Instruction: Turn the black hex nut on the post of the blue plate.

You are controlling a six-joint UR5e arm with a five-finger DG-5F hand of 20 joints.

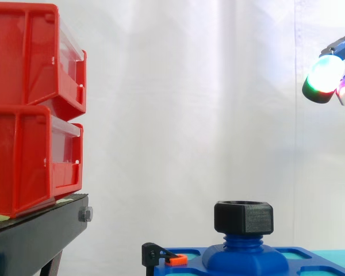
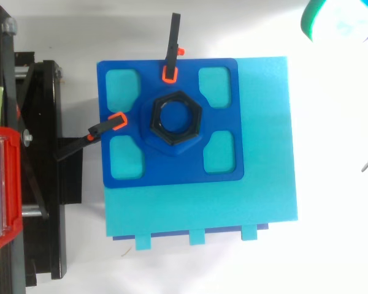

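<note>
Looks barely begun, if begun at all. Finds the black hex nut [image 1: 244, 217] seated on the threaded post [image 1: 240, 240] at the middle of the blue plate [image 2: 172, 168], above a few bare threads. Places the hand [image 1: 325, 77] high up and far to the right, well apart from the nut, touching nothing of the task. Cannot tell, from the little in view, whether spread or curled. Notes a black clamp [image 2: 170, 46] on the plate's top edge and a second clamp [image 2: 89, 136] on its left edge, over the teal block [image 2: 264, 153]. Leaves everything to do, by this reading: coming down over the nut, closing round its flats, then turning.
</note>
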